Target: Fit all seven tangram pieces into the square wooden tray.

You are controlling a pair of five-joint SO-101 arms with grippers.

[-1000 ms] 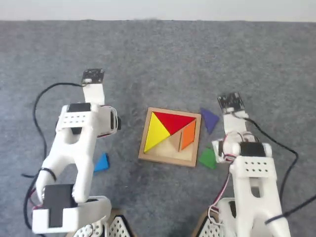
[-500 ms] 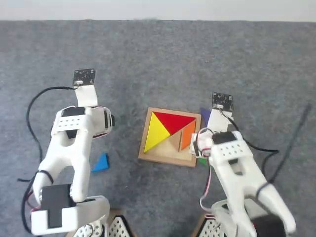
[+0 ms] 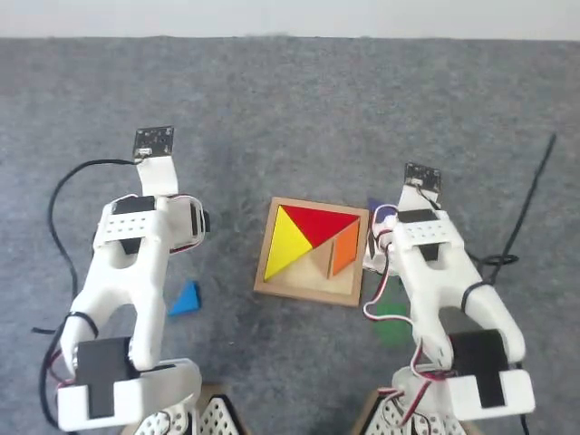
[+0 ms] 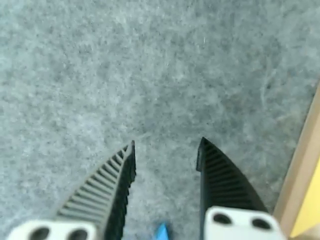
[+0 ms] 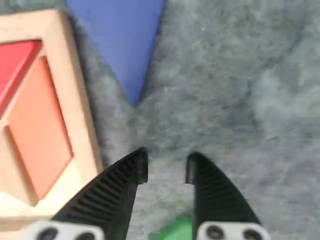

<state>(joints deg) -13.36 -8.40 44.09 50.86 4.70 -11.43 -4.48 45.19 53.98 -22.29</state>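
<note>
From above, the square wooden tray (image 3: 306, 292) lies on the grey carpet (image 3: 290, 109) between the two arms. It holds a yellow triangle (image 3: 288, 243), a red triangle (image 3: 319, 222) and an orange piece (image 3: 344, 249), and part of its wooden floor is bare. A small blue triangle (image 3: 186, 299) lies on the carpet beside the left arm (image 3: 131, 272), well apart from the tray. A green piece (image 3: 391, 326) lies close to the tray's near right corner, partly under the right arm (image 3: 439, 281). In the left wrist view, the left gripper (image 4: 167, 145) hangs over bare carpet with its jaws about half open and nothing between them. A tip of the blue triangle shows low between the fingers (image 4: 117, 185), and the tray's rim with a sliver of yellow shows at the edge. In the right wrist view, the right gripper (image 5: 167, 156) is just beside the outer wall of the tray, jaws parted by a narrow gap and holding nothing. A blue-violet triangle (image 5: 122, 35) lies on the carpet ahead of the fingertips, its point towards them, and the green piece shows behind them.
</note>
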